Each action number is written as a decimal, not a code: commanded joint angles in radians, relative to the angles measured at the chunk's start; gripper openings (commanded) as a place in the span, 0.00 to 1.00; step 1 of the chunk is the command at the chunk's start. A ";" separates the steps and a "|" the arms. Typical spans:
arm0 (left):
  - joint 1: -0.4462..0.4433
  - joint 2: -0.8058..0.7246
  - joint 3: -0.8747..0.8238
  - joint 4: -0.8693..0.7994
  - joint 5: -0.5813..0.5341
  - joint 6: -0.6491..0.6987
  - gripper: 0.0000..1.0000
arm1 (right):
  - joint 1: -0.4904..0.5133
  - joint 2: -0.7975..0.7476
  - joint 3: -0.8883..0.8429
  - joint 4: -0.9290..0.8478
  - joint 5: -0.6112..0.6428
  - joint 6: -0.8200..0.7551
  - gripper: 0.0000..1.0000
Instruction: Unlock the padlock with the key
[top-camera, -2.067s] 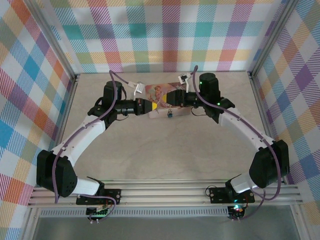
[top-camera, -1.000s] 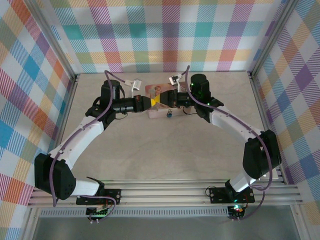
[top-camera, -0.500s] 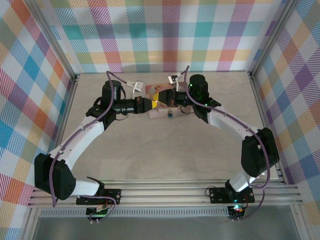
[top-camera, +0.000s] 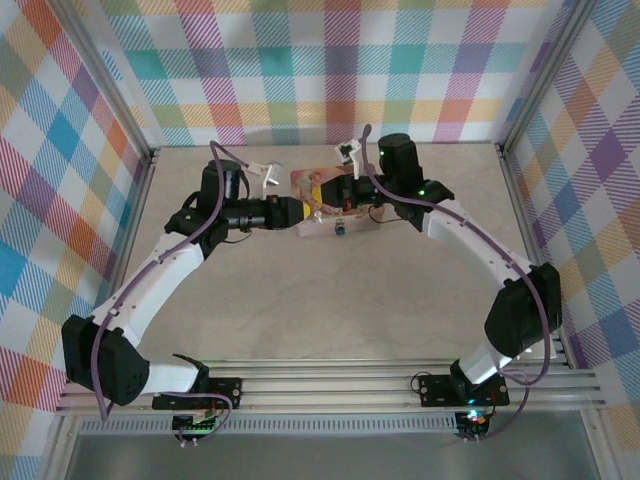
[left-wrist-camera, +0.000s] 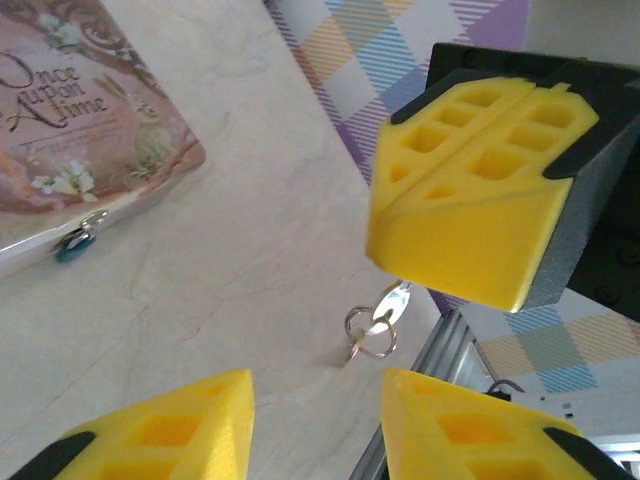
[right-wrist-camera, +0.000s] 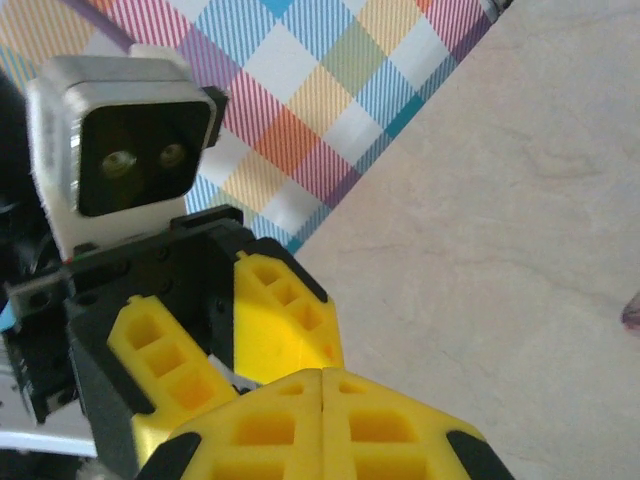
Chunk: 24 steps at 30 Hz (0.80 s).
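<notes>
Right pincer, fingers together, close before the parted left pincer.

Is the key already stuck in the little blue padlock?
No, the key dangles from the shut right hand, apart from the padlock that hangs on the tin.

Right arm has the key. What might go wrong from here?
The small silver key dangles from the shut right fingers, pinched only at its end, and may slip. The left fingers are open, so nothing steadies the tiny teal padlock on the pink rectangular tin; it may swing aside.
</notes>
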 joint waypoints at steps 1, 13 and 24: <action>0.009 -0.047 -0.058 0.162 0.087 -0.031 0.40 | -0.002 -0.040 0.042 -0.154 -0.010 -0.186 0.00; -0.001 -0.046 -0.136 0.485 0.181 -0.221 0.30 | -0.005 -0.045 -0.019 0.052 -0.104 -0.049 0.00; -0.003 -0.019 -0.163 0.533 0.184 -0.265 0.39 | -0.012 -0.044 -0.028 0.099 -0.115 -0.005 0.00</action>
